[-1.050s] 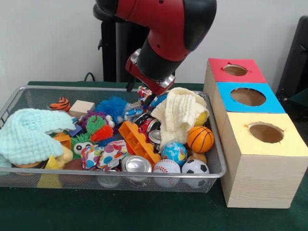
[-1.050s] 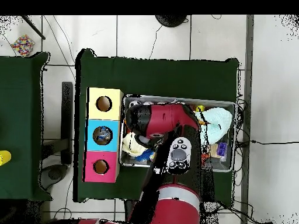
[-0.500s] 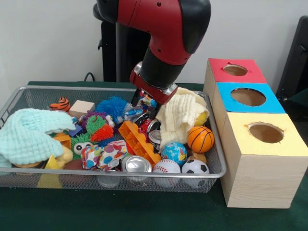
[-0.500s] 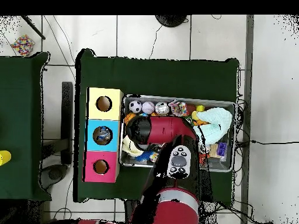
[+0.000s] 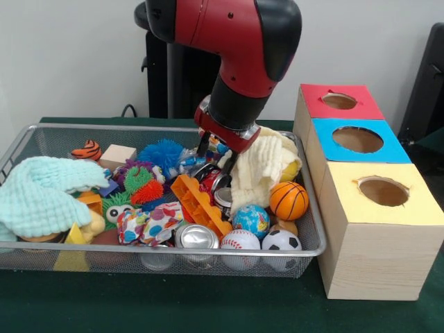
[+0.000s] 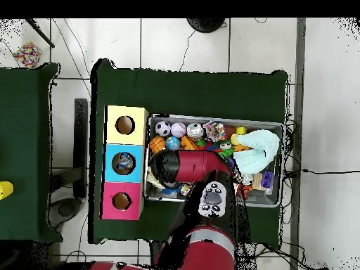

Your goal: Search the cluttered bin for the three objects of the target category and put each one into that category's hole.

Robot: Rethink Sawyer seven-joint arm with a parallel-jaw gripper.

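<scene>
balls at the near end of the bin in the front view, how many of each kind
Orange basketball: 1
Blue-green globe ball: 1
White red-stitched baseball: 1
Black-and-white soccer ball: 1
Total: 4

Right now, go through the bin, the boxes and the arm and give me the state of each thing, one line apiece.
tool: lowered into the bin's clutter beside the cream cloth; open
cream cloth: crumpled, draped over the toys
mint cloth: bunched up at the bin's end
silver can: standing upright
wire bin: full of clutter
blue box hole: something inside
yellow box hole: looks empty
</scene>
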